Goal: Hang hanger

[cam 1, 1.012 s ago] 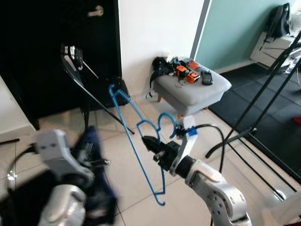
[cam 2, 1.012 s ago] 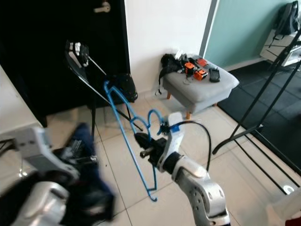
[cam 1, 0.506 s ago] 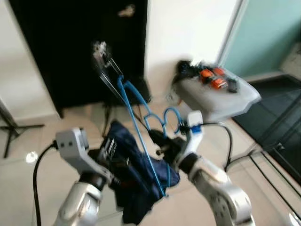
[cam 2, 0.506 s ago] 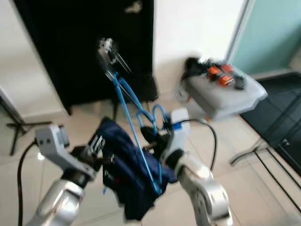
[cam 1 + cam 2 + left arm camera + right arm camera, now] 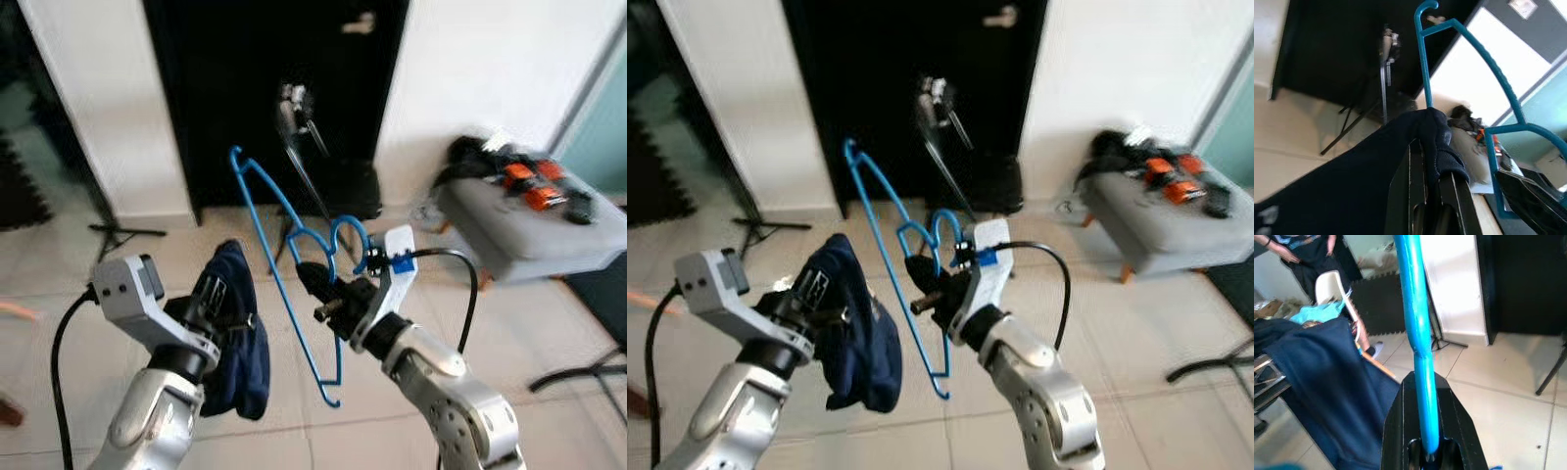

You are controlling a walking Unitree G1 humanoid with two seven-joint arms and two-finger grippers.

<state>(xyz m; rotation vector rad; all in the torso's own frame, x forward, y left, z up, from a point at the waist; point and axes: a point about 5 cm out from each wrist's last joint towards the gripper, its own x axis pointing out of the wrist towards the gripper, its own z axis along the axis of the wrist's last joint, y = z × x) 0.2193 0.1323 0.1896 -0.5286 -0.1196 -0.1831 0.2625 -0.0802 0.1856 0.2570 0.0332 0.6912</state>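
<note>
Left tool (image 5: pixel 1432 193) clamping navy garment (image 5: pixel 1337 181), blue hanger (image 5: pixel 1484 83) beside

You face a black door (image 5: pixel 255 88) at upper centre between white walls (image 5: pixel 480 59); pale tiled floor (image 5: pixel 549 333) below, grey ottoman (image 5: pixel 534 230) at right.

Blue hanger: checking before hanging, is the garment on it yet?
No. The blue hanger is bare in the right gripper; the navy garment hangs from the left gripper.
</note>
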